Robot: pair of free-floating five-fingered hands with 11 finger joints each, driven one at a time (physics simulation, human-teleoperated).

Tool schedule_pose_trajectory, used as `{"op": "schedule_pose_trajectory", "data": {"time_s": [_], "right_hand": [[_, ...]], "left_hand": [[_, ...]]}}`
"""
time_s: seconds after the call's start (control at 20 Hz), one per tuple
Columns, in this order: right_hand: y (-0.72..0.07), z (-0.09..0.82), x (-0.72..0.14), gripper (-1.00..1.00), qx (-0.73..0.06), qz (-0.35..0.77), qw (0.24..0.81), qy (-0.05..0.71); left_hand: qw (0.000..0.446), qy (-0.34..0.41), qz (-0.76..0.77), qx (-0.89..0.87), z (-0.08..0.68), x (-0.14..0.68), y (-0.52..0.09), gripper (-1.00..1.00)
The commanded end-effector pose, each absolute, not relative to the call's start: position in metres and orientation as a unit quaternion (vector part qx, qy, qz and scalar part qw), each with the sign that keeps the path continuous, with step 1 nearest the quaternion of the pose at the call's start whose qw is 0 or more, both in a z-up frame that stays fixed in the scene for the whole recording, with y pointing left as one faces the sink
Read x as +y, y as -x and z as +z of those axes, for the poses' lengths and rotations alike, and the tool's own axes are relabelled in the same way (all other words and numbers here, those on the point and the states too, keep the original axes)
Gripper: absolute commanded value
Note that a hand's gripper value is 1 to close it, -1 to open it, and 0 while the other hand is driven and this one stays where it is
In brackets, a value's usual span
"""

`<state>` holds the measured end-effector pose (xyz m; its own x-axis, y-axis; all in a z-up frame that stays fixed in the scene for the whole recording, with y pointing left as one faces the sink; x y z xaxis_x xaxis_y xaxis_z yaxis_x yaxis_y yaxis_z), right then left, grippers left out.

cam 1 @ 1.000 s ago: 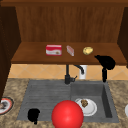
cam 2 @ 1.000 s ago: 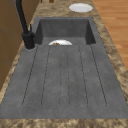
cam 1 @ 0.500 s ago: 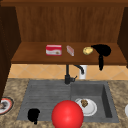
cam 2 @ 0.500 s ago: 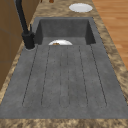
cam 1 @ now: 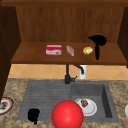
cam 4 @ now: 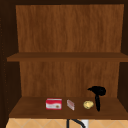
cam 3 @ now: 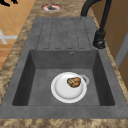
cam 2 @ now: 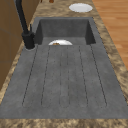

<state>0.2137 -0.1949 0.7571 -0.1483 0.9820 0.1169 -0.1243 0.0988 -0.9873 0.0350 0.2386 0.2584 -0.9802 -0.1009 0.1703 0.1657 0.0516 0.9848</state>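
Fingers on our right hand [cam 1: 98, 41] cannot be read as spread or curled; we see a dark mass with one long part hanging down toward the shelf [cam 1: 35, 58]. This hand sits just beside the yellowish potato [cam 1: 87, 50], on its right, and we cannot tell whether the two touch. In the upper view the same hand [cam 4: 97, 92] hangs above the shelf [cam 4: 30, 110] with the potato [cam 4: 88, 104] close at its left. Left of the potato on that shelf we find a small pinkish block [cam 1: 70, 50], and further left a red and white box [cam 1: 53, 50]. Well below the potato, our left hand [cam 1: 33, 115] hovers over the sink's draining board, its fingers also unclear. A red ball [cam 1: 67, 115] sits right of it, next to a white plate [cam 1: 87, 107] carrying a brown lump in the basin [cam 1: 106, 100]. Below the shelf stands the black faucet [cam 1: 67, 75].
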Motion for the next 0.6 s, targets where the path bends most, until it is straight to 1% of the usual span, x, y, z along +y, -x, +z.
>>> {"op": "schedule_pose_trajectory", "data": {"time_s": [0.0,0.2,0.55], "right_hand": [[-0.241,0.751,-0.186,-1.0,-0.513,0.554,0.532,0.382],[-0.267,0.739,-0.182,-1.0,-0.498,0.568,0.534,0.379],[-0.309,0.717,-0.173,-1.0,-0.466,0.593,0.556,0.351]], "left_hand": [[0.097,0.023,-0.688,-0.719,0.258,0.239,-0.035,0.0],[0.097,0.023,-0.688,-0.719,0.258,0.239,-0.035,0.0],[0.097,0.023,-0.688,-0.719,0.258,0.239,-0.035,0.0]]}}
